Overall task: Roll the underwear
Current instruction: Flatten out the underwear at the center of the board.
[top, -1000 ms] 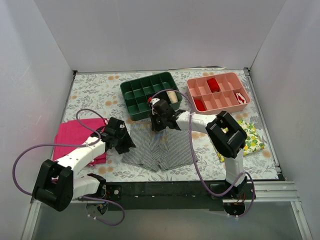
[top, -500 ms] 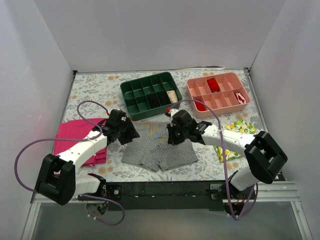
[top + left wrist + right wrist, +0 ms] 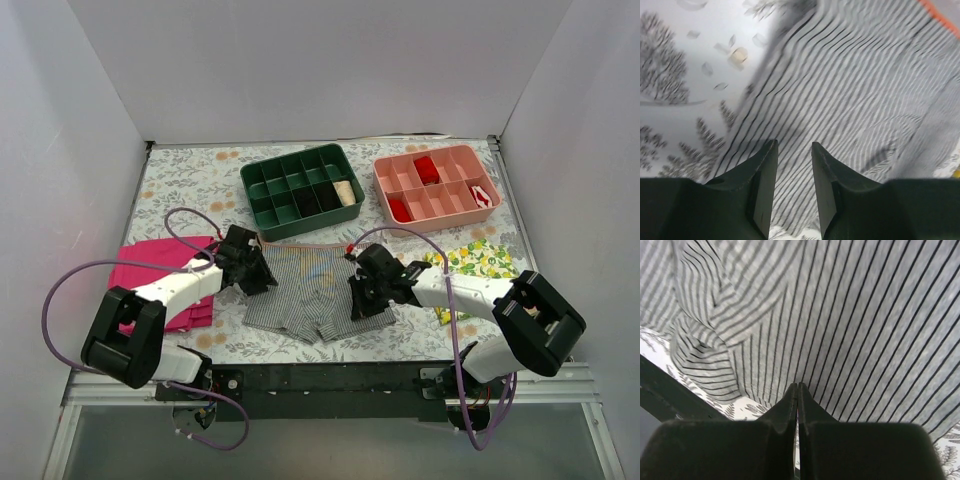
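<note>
- The underwear (image 3: 308, 292) lies spread flat on the floral table cover (image 3: 190, 185), just nearer the arm bases than the green tray (image 3: 300, 188). Its orange-pink waistband edge faces the green tray and its two legs point away from the tray.
- The left gripper (image 3: 254, 274) sits nearer the arm bases than the green tray's left end, at the left edge of the underwear.
- In the left wrist view, the left gripper (image 3: 793, 148) has its fingers (image 3: 761, 185) parted by a narrow gap. Striped fabric (image 3: 850, 95) shows through the gap, and nothing is clamped between them.
- The right gripper (image 3: 368, 294) sits nearer the arm bases than the green tray's right end, at the right leg of the underwear.
- In the right wrist view, the right gripper (image 3: 798, 385) has its fingers pressed together. The tips meet at the edge of the striped fabric (image 3: 850, 315), with nothing pinched between them; a bunched fold lies to one side.
- The pink tray (image 3: 437, 183) stands right of the green tray.
- The magenta cloth (image 3: 150, 272) lies left of and nearer than the green tray.
- The lemon-print cloth (image 3: 483, 262) lies right of and nearer than the green tray.
</note>
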Tool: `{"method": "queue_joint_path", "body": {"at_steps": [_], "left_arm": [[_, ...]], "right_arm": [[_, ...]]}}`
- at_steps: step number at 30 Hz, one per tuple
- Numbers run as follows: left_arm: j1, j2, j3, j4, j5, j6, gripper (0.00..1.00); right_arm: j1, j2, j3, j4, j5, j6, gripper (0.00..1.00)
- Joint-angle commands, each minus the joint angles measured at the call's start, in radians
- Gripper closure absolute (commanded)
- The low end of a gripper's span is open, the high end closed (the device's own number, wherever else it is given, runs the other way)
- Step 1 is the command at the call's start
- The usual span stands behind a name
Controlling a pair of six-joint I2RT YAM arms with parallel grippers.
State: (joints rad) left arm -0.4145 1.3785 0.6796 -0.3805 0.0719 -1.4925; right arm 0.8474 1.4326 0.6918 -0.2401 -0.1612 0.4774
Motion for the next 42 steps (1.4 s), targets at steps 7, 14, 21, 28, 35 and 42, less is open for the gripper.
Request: {"method": "queue_joint_path", "body": {"at_steps": [7,14,21,28,35,42], "left_arm": [[-0.001,-0.186,-0.141,-0.122,-0.053,-0.08,0.69],[-0.001,-0.28,-0.098,-0.192,-0.103,-0.08,0.64],[-0.001,-0.224,0.087,-0.08,-0.073,0.029,0.54],[0.005,0.026,0.201,0.043,-0.012,0.08,0.63],[0.008,0.123,0.204,0.12,0.028,0.113,0.67],[0.008,0.154,0.158,0.186,-0.038,0.13,0.68]], "right_arm": [[0.097,0.025,-0.063,-0.09,-0.029,0.043,0.99],[0.151,-0.003,-0.042,-0.128,0.078,0.075,0.99],[0.145,-0.081,0.035,-0.12,0.216,0.052,0.99],[0.142,-0.044,0.061,-0.11,0.203,0.073,0.99],[0.142,-0.061,0.02,-0.084,0.189,0.096,0.99],[0.142,-0.051,0.018,-0.076,0.175,0.099,0.99]]}}
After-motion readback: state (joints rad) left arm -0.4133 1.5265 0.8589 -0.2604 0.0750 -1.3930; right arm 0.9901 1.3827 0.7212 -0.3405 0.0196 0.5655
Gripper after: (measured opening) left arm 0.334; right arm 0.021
